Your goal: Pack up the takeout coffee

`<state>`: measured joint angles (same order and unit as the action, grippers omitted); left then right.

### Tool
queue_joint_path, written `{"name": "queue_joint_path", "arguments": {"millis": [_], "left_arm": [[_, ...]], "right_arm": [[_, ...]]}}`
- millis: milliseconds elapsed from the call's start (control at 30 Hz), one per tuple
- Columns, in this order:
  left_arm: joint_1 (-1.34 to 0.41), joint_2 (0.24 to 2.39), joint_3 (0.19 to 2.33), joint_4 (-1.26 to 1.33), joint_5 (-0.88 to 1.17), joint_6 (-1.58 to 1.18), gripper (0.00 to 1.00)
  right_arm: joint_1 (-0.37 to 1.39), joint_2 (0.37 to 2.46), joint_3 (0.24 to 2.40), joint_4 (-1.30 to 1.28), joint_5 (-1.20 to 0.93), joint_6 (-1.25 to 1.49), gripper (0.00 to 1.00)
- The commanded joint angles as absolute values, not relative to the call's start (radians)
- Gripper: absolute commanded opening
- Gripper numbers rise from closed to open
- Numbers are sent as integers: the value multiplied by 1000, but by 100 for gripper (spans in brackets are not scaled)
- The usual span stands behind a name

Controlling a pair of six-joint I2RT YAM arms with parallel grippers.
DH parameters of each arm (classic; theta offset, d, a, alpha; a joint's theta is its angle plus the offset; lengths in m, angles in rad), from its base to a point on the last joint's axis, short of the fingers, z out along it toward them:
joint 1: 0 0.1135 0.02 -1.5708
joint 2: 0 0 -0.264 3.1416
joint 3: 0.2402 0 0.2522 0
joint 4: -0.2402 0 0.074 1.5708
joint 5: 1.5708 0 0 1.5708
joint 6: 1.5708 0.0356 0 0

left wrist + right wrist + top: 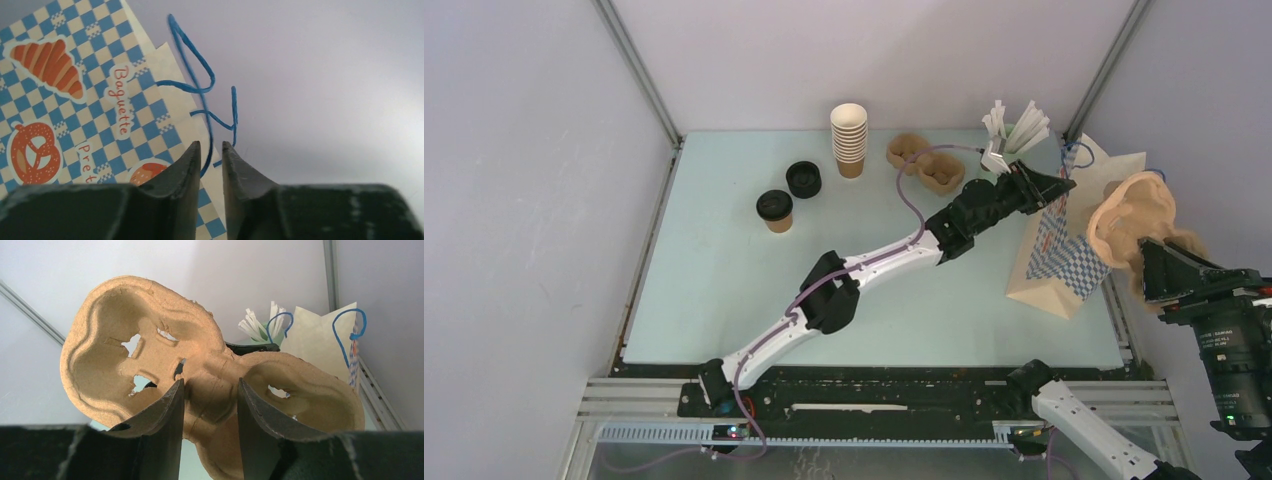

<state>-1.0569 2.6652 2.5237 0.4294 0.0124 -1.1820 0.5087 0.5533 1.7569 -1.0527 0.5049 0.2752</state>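
Right gripper [210,385] clamps the pulp cup tray [115,325] above the right edge of the tabletop [724,290]; left gripper [211,146], jaws nearly together around the blue handle [200,82] of the paper bag [65,100]; grip uncertain.

The takeout coffee [775,211], a black-lidded brown cup, stands upright.

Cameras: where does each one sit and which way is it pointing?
Top external: high behind the robot, looking down at the table; left arm and right arm show.
Left wrist: faces the checked bag and its blue handle; left gripper fingers straddle it.
Right wrist: faces the pulp cup tray clamped in the right gripper.
Shared: both wrist views show the bag's blue handles.
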Motion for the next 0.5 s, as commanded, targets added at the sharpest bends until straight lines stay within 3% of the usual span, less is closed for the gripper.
{"name": "queue_joint_path", "arguments": {"millis": [0, 167, 467], "left_arm": [[-1065, 2658, 2604, 478, -35, -1192, 19], [-1048, 2571, 2506, 509, 20, -1156, 1], [-948, 2140, 1937, 617, 203, -1133, 0]], "right_arm": [[516, 547, 1755, -1048, 505, 296, 0], [514, 561, 1761, -1056, 499, 298, 0], [519, 577, 1702, -1027, 441, 263, 0]]}}
